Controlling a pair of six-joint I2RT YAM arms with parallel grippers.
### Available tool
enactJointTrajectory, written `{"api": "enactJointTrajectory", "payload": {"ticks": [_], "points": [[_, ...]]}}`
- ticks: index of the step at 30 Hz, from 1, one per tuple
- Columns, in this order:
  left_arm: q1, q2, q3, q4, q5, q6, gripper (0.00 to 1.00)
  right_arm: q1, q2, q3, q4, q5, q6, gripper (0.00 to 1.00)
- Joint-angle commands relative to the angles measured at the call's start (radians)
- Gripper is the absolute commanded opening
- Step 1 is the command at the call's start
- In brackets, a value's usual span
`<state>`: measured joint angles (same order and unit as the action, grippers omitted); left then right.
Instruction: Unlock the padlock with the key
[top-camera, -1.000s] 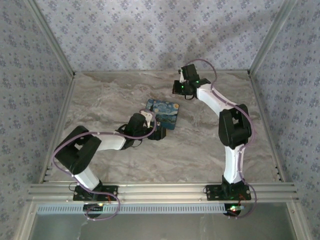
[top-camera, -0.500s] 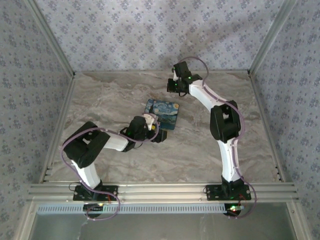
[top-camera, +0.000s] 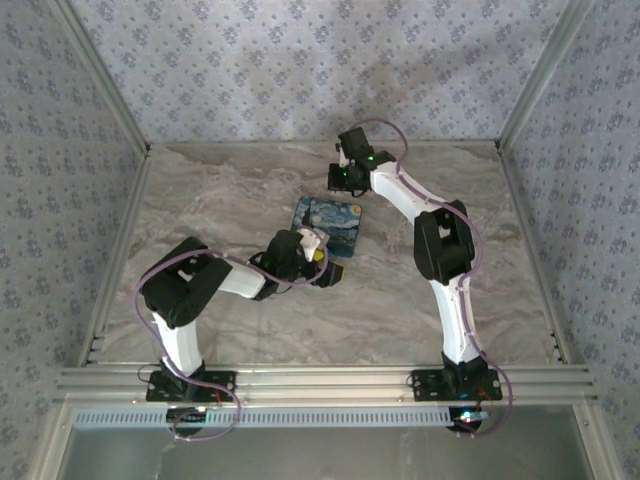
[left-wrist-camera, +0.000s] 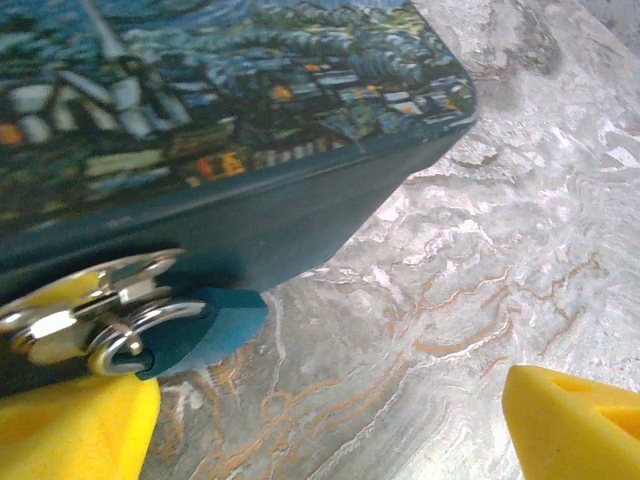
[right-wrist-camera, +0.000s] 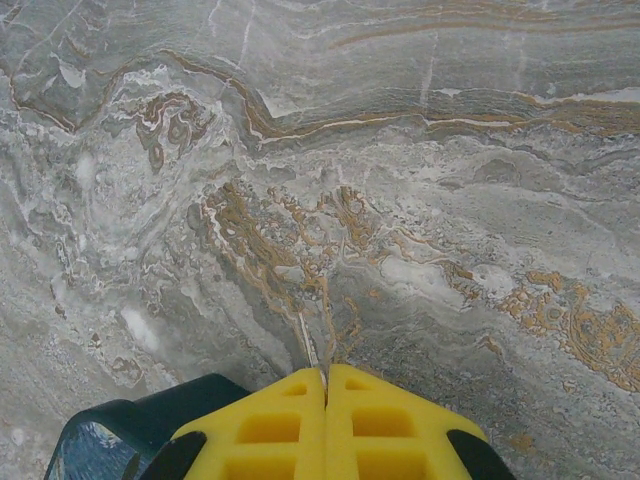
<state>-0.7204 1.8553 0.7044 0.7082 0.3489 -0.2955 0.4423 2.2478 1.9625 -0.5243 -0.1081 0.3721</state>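
Near the middle of the table (top-camera: 215, 190), the box (top-camera: 330, 222) is laid flat, print upward, slightly askew to the table's edges. Being squarish, no long axis can be told. At its near side, by a metal ring (left-wrist-camera: 70, 325), the left gripper (left-wrist-camera: 320, 425) is held with pads apart. Beyond its far side, the right gripper (right-wrist-camera: 327, 405) is seen with pads pressed together.

Left arm (top-camera: 180, 300) and right arm (top-camera: 441, 248) are built of white links and black joints, with lilac cables looped alongside. Right gripper (right-wrist-camera: 326, 373) jaws are faced with yellow gridded pads (right-wrist-camera: 265, 430).
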Motion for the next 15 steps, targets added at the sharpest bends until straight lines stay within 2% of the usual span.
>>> {"api": "enactJointTrajectory", "payload": {"ticks": [1,4,7,15], "points": [[-0.005,0.013,0.036,0.044,0.089,0.024,0.88,0.006,0.023,0.008,-0.03,0.002,-0.016,0.0],[-0.004,0.019,0.041,0.06,0.115,0.021,0.86,0.012,0.021,-0.006,-0.028,0.005,-0.016,0.0],[0.005,0.03,0.049,0.089,0.174,-0.006,0.78,0.019,0.017,-0.022,-0.026,0.009,-0.017,0.0],[0.021,0.026,0.04,0.122,0.212,-0.066,0.76,0.026,0.011,-0.037,-0.03,0.008,-0.019,0.0]]}}
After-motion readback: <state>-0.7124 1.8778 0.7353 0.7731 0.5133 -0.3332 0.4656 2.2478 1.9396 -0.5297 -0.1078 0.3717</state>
